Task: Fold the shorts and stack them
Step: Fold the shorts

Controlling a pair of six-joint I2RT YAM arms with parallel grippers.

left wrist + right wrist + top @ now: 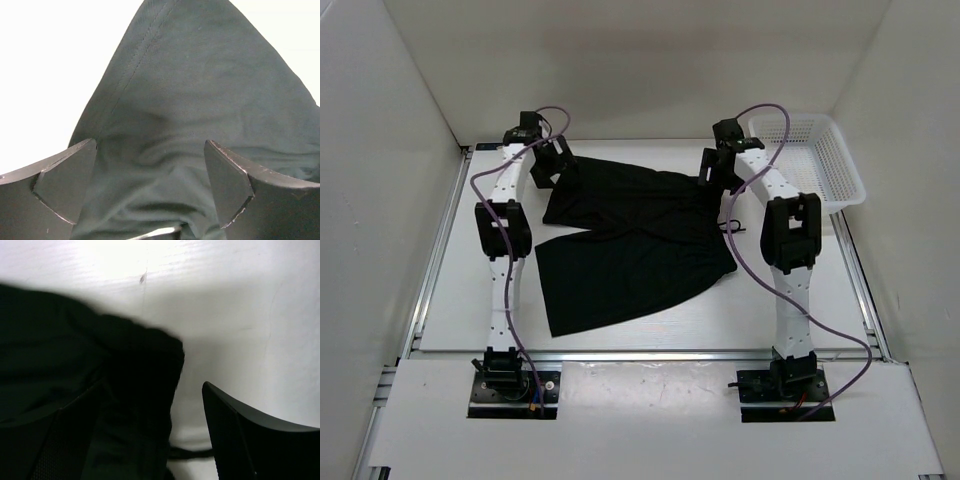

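Shorts (pixel 630 240), black and soft, lie flat near the middle of the white table (pixel 450 300), between my two arms; from overhead I see the cloth split into two leg parts at its left side, one farther from me and one nearer, with the waist edge to the right, where a short bit of drawstring (pixel 728 225) pokes out onto the bare surface; the left gripper (pixel 548 168) sits at the far left corner of the garment, over the end of the far leg; on its wrist camera the left gripper (pixel 150 145) is released, jaws standing wide apart with nothing pinched, and the shorts (pixel 200 75) run under and beyond them, narrowing to a corner with a stitched seam along the left edge and white table on both sides; whether the fingers (pixel 60 185) touch the cloth I cannot tell; the right gripper (pixel 712 170) sits at the far right corner, by the waist; its wrist view is dark and blurred, yet the right gripper (pixel 150 405) is also let go, jaws apart, a corner of the shorts (pixel 75 365) lying between them nearer the left finger, bare table (pixel 250 315) ahead of the right finger, and a strand of drawstring (pixel 192 453) crossing the gap low down; a white mesh basket (pixel 840 170) stands at the far right of the table, just beyond the right arm and apart from the cloth.
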